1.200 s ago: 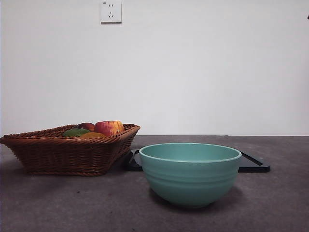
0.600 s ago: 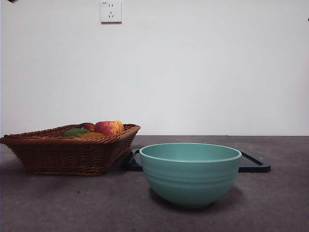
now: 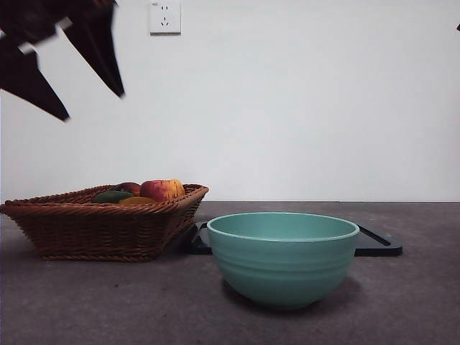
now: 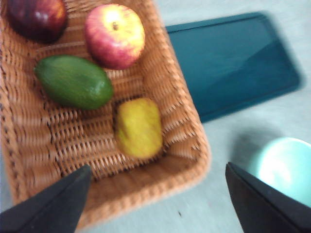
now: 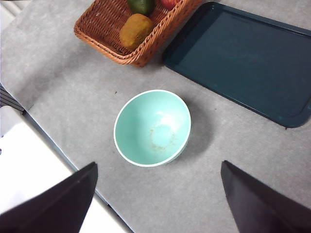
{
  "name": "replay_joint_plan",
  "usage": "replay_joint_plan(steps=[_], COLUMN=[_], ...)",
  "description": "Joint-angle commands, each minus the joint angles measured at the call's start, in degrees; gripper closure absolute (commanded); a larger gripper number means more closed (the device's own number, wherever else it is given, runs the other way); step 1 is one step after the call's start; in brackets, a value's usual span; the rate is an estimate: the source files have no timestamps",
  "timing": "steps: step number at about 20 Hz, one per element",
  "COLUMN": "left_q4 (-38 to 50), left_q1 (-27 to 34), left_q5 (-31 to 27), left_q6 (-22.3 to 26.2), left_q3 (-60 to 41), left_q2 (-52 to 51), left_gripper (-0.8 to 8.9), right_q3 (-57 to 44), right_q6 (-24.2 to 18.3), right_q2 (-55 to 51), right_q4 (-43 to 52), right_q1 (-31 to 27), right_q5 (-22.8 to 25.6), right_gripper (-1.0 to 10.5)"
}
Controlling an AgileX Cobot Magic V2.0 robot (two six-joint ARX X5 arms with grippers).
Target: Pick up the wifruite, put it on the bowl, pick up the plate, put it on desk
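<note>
Count from my wrist views: one wicker basket (image 4: 170,92), four fruits in it. One wifruite (image 4: 139,127), one green fruit (image 4: 74,81), one red-yellow apple (image 4: 114,35), one dark red fruit (image 4: 36,18), probably a second apple, cut off at the frame edge. One bowl (image 5: 152,127). One dark tray (image 5: 243,58). One desk (image 5: 233,145).

Left claw (image 3: 65,72) high at the front view's upper side, jaws spread, right claw (image 5: 158,204) raised, jaws wide
</note>
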Motion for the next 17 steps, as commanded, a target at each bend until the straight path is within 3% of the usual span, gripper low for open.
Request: replay_joint_plan(steps=[1, 6, 15, 17], left_q4=[2.25, 8.11, 13.68, 13.88], left_q1=[-1.33, -3.28, -3.91, -3.96], left_q5=[-0.87, -5.35, -5.46, -5.46], left_q6=[-0.11, -0.11, -0.13, -0.15], left_q3=[2.95, 3.89, 3.89, 3.89], left_q2=[6.43, 17.53, 27.32, 28.11], left_gripper=[3.8, 3.8, 3.85, 4.55], right_q3=[1.2, 1.2, 1.2, 1.2], right_q6=[0.63, 0.63, 0.63, 0.63], right_q2=[0.42, 0.39, 0.39, 0.39], right_q4=[0.48, 0.46, 0.46, 0.46], right_q1=[0.31, 0.31, 0.31, 0.31], right_q5=[-0.02, -0.02, -0.02, -0.02], right_gripper=[5.4, 5.4, 5.4, 5.4])
